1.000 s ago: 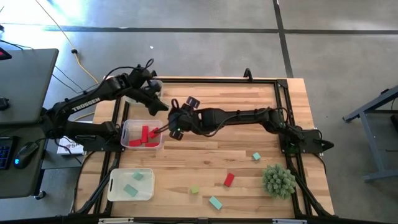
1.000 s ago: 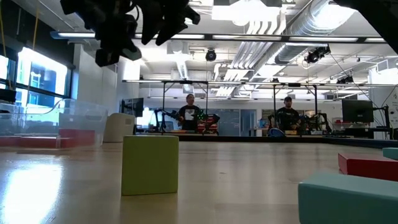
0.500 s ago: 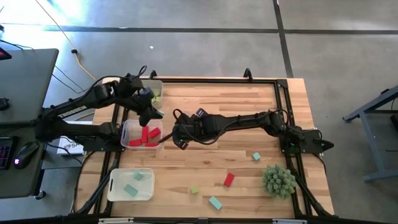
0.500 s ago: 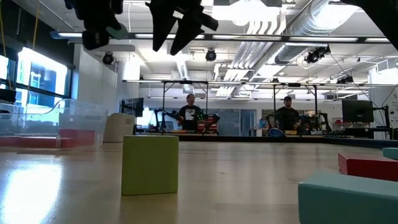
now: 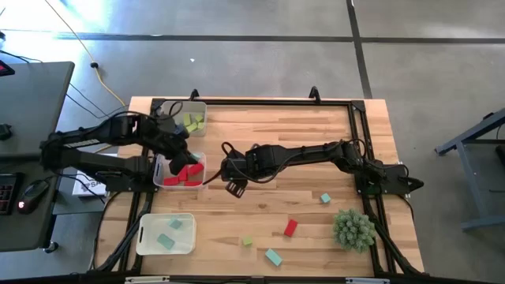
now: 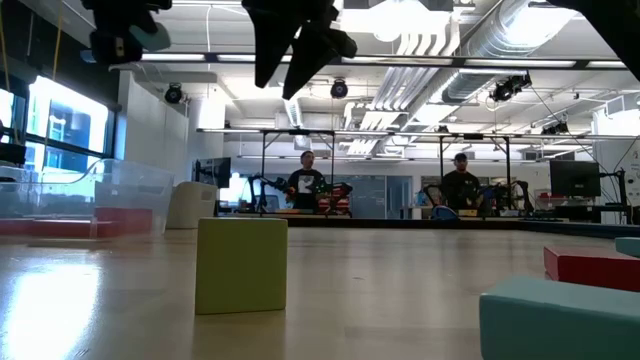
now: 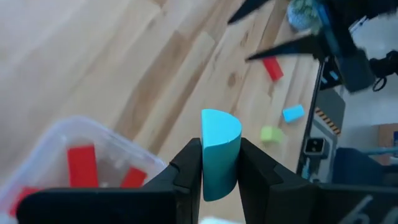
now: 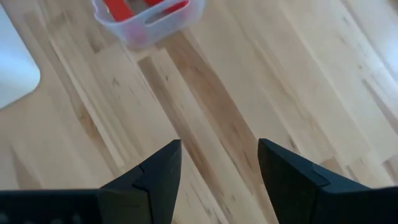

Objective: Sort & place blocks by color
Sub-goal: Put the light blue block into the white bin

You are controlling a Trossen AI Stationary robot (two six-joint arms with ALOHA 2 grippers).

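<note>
Since one second ago, the left tool (image 7: 220, 167) has drawn back left to above the bin with red blocks (image 5: 178, 171), pinching a teal block (image 7: 220, 152); the right tool (image 8: 217, 163), fingers spread and empty, has swung toward the near side. The teal block stands lengthwise between the fingers, its rounded end pointing out past the tips, probably held for carrying to the near bin with teal blocks (image 5: 166, 234).

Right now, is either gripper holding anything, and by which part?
The left gripper pinches a teal block by its two flat side faces, rounded end pointing outward, above the bin of red blocks. The right gripper is open and empty.
</note>
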